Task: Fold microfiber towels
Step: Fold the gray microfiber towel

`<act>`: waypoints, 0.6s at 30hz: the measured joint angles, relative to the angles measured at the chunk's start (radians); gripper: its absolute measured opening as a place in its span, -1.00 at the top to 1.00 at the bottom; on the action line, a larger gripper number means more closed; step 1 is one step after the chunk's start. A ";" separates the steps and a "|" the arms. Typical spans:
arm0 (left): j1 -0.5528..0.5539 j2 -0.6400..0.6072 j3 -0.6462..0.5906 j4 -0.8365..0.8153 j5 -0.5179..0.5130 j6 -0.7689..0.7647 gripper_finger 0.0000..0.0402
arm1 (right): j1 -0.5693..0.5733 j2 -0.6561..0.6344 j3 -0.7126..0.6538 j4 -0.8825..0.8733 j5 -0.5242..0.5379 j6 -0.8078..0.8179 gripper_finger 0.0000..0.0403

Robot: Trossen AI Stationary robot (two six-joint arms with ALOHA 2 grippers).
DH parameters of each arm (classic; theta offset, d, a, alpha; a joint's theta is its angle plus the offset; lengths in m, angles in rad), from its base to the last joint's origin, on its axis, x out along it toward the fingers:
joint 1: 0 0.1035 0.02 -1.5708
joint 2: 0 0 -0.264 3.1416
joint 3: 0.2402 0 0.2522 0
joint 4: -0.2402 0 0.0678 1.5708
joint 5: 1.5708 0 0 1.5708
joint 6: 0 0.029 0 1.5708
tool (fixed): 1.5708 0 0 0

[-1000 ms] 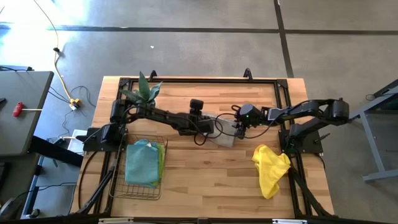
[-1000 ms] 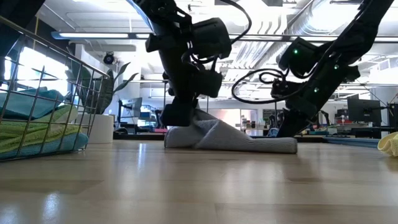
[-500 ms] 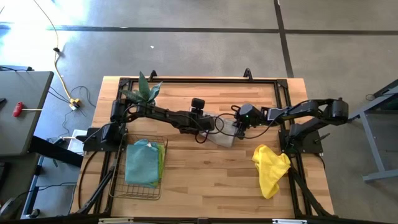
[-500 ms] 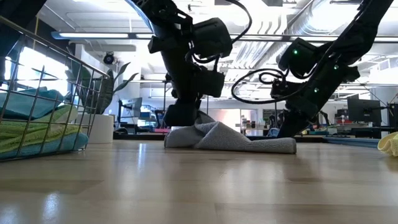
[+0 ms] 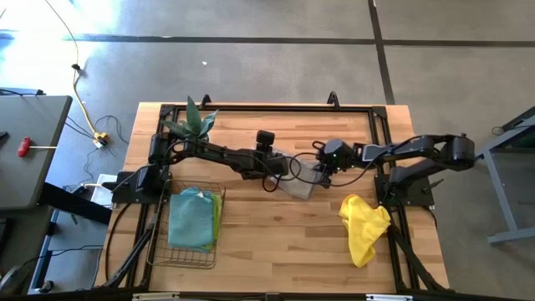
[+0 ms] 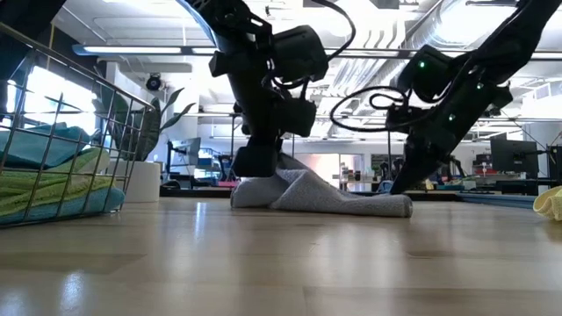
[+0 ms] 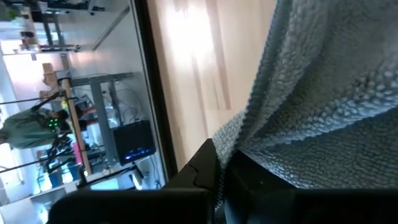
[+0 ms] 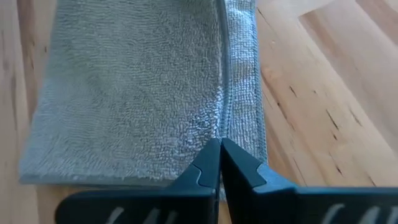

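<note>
Left gripper [image 7: 221,171] closed, pinching grey towel [image 8: 137,93] edge; right gripper [image 8: 219,163] closed on its hem; towel on table [image 5: 276,234].

Grey towel [image 5: 299,181] — folded, mid-table.

No text, label, brand, number or sign can be read in any view. The screens and shelves in the room beyond the worktop [image 6: 281,254] are too small and blurred to make out any writing.
</note>
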 joint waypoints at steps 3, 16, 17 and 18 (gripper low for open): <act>0.001 0.000 0.000 0.012 -0.010 0.000 1.00 | 0.000 -0.050 0.000 -0.043 0.010 -0.009 1.00; 0.021 0.000 0.000 0.156 0.068 0.140 1.00 | 0.000 -0.110 0.000 -0.132 0.098 -0.016 1.00; 0.024 0.000 0.000 0.151 0.075 0.134 1.00 | 0.000 -0.109 0.000 -0.127 0.098 -0.016 1.00; 0.028 0.000 0.000 0.146 0.077 0.127 1.00 | 0.000 -0.109 0.000 -0.126 0.098 -0.018 0.98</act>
